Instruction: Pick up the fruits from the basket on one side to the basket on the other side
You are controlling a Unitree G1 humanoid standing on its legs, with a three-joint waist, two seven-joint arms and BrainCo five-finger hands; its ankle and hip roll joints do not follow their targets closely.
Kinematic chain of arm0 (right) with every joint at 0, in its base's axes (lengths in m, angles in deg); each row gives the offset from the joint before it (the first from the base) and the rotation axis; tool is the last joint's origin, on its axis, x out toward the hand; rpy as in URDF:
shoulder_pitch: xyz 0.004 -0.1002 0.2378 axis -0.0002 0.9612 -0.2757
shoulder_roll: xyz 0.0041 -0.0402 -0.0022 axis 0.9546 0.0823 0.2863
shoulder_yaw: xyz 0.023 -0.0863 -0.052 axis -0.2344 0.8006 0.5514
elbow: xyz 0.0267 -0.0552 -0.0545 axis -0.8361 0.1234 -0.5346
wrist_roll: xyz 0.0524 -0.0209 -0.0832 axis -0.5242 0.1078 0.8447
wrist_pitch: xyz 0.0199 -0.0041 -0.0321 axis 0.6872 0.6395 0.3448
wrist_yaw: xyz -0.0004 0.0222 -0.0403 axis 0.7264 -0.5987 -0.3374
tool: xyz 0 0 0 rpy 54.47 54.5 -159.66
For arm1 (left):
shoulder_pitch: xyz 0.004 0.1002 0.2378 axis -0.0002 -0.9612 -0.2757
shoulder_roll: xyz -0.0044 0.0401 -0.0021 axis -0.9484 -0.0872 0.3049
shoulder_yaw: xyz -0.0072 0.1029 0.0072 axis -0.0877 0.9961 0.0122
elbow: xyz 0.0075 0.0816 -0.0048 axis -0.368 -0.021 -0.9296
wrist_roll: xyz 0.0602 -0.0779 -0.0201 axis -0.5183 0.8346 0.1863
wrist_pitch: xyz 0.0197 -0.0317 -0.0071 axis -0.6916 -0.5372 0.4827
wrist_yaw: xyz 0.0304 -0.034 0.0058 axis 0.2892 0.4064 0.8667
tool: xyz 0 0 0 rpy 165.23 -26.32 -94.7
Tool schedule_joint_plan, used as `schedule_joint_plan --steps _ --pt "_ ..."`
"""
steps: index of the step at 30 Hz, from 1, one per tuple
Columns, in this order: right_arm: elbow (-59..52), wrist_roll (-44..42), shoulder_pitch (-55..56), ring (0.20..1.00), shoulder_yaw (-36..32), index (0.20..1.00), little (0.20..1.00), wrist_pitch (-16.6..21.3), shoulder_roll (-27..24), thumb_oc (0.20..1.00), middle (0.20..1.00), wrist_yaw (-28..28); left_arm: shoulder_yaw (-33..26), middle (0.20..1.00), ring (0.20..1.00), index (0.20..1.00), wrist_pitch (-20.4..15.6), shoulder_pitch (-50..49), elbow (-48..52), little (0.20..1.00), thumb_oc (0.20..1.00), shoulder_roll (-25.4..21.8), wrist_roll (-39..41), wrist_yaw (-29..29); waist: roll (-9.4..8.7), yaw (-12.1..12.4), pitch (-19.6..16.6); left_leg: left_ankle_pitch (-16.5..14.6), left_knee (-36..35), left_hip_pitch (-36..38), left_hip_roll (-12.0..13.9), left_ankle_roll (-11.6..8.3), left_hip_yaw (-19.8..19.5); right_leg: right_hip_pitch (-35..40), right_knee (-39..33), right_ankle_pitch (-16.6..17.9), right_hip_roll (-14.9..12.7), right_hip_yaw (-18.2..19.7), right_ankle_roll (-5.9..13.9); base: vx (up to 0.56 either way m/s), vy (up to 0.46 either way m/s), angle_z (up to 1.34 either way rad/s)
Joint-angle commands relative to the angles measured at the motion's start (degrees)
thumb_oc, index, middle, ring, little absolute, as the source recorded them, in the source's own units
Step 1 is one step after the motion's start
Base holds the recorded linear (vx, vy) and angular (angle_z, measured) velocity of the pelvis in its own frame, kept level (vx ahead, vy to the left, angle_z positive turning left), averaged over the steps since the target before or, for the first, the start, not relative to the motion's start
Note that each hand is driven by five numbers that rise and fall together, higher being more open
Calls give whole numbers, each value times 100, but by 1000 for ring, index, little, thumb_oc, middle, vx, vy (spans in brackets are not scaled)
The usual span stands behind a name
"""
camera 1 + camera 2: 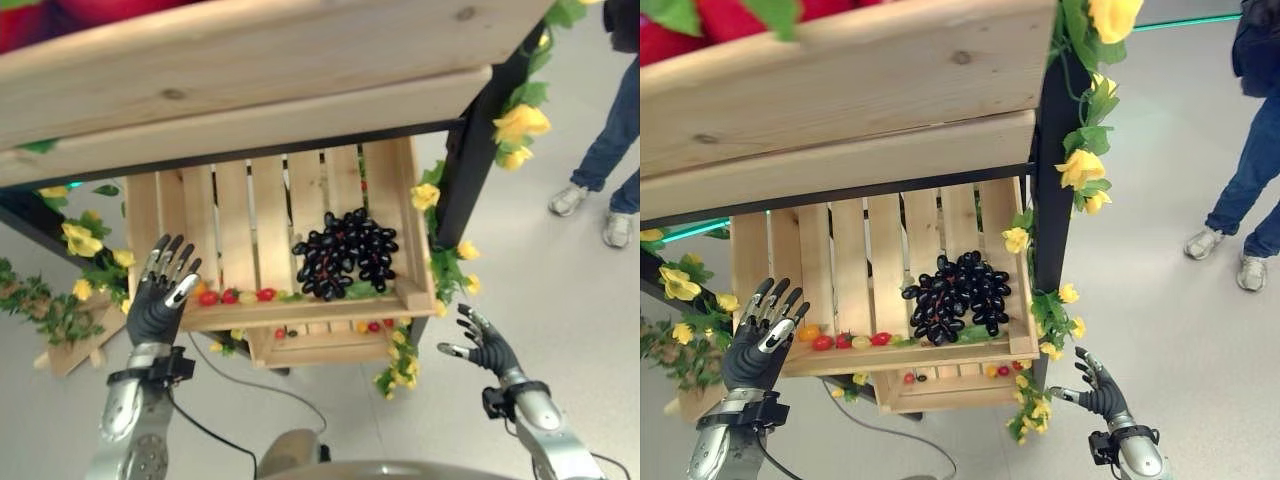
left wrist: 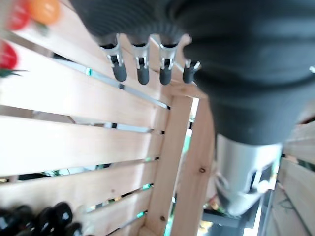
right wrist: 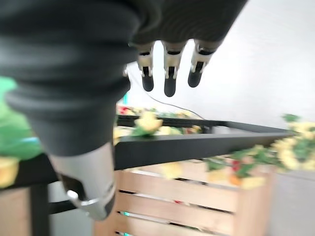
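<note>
Left eye view: left robot hand (image 1: 160,295) fingers straight, empty, beside crate (image 1: 270,215).

No text, label, number or sign can be read anywhere in these views. The slats and front board of the wooden crate (image 1: 300,215) are bare wood with only knots and grain. The wide plank above the crate (image 1: 250,60) carries no print either. The black post (image 1: 1055,190) beside the crate is decked with yellow flowers and green leaves.
</note>
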Motion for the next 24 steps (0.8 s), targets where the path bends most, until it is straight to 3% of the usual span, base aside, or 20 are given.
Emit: schedule_joint_plan --steps 1,2,4,6,9,10,14,16,19,20,21,22,24 --pt "-120 -311 -384 1000 -86 1000 1000 322 119 1000 1000 72 -121 1000 1000 1000 -221 -58 347 1000 1000 -197 -286 -30 -49 63 -304 -151 -384 1209 96 51 -41 -412 -2048 890 1085 -44 -110 -153 96 64" --pt "-133 -382 -380 1000 -114 1000 1000 367 158 1000 1000 122 -99 1000 1000 1000 -226 -53 405 1000 1000 -206 -278 -52 -71 52 -347 -582 -967 1221 338 247 150 -455 -2040 978 1043 -122 -19 -94 58 72" --pt "-172 -435 -326 1000 -157 1000 1000 336 202 1000 1000 112 -79 1000 1000 1000 -207 -40 433 1000 1000 -243 -270 2 -85 17 -426 -1013 -1462 1650 307 458 179 -581 -1967 1095 1080 -107 42 -132 53 58" --pt "-223 -402 -340 1000 -133 1000 1000 369 262 1000 1000 138 -46 1000 1000 1000 -221 76 482 1000 1000 -311 -311 -1 -124 9 -514 -1239 -1975 1702 185 665 -3 -814 -1995 1229 1070 -73 131 -230 98 35" --pt "-349 -428 -269 1000 -277 1000 1000 372 352 1000 1000 209 -70 1000 1000 1000 -218 160 529 1000 1000 -393 -378 -30 -243 -107 -482 -1420 -2509 1887 141 844 52 -1178 -1956 1549 936 -98 317 -286 106 14" --pt "-345 -438 -297 1000 -300 1000 1000 377 398 1000 1000 255 -34 1000 1000 1000 -213 235 497 1000 1000 -412 -474 -89 -294 -162 -439 -1351 -2690 1884 45 895 36 -1334 -1943 1675 836 -122 390 -327 112 24" --pt "-432 -468 -286 1000 -323 1000 1000 347 518 1000 1000 279 67 1000 1000 1000 -161 261 344 1000 1000 -457 -651 -117 -458 -209 -303 -1079 -3223 1949 -96 973 69 -1570 -1833 1879 874 -24 521 -272 66 13" --pt "-520 -414 -207 1000 -350 1000 1000 320 605 1000 1000 317 96 1000 1000 1000 -122 201 276 1000 1000 -479 -803 -117 -679 -303 -122 -780 -3531 1879 -227 1020 -35 -1791 -1762 2350 856 505 789 -327 91 16" --pt "-617 -369 -111 1000 -411 1000 1000 271 613 1000 1000 294 140 1000 1000 1000 -93 132 104 1000 1000 -509 -949 -88 -632 -364 11 -584 -3531 1748 -194 1057 -19 -1881 -1639 2174 877 1434 793 -230 52 17" --pt "-621 -369 -112 1000 -413 1000 1000 268 615 1000 1000 293 139 1000 1000 1000 -93 135 104 1000 1000 -509 -951 -88 -661 -363 8 -555 -3531 1728 -225 1059 -19 -1904 -1636 2195 848 1447 791 -258 23 2" --pt "-667 -315 -88 1000 -443 1000 1000 256 594 1000 1000 276 95 1000 1000 1000 -109 74 -24 1000 1000 -516 -1082 -146 -550 -337 33 -444 -3531 1600 -126 1100 59 -1825 -1267 1897 830 1706 747 -331 5 -4" --pt "-665 -346 -56 1000 -450 1000 1000 258 612 1000 1000 281 122 1000 1000 1000 -99 94 -131 1000 1000 -529 -1134 -193 -567 -299 8 -301 -3518 1422 -135 1102 88 -1687 -1078 1619 787 1830 666 -400 -38 -7" --pt "-678 -377 -50 1000 -465 1000 1000 249 646 1000 1000 289 172 1000 1000 1000 -69 124 -232 1000 1000 -516 -1173 -234 -463 -200 -38 -173 -3494 1178 70 1109 161 -1409 -648 1294 480 1884 564 -315 -83 -17"
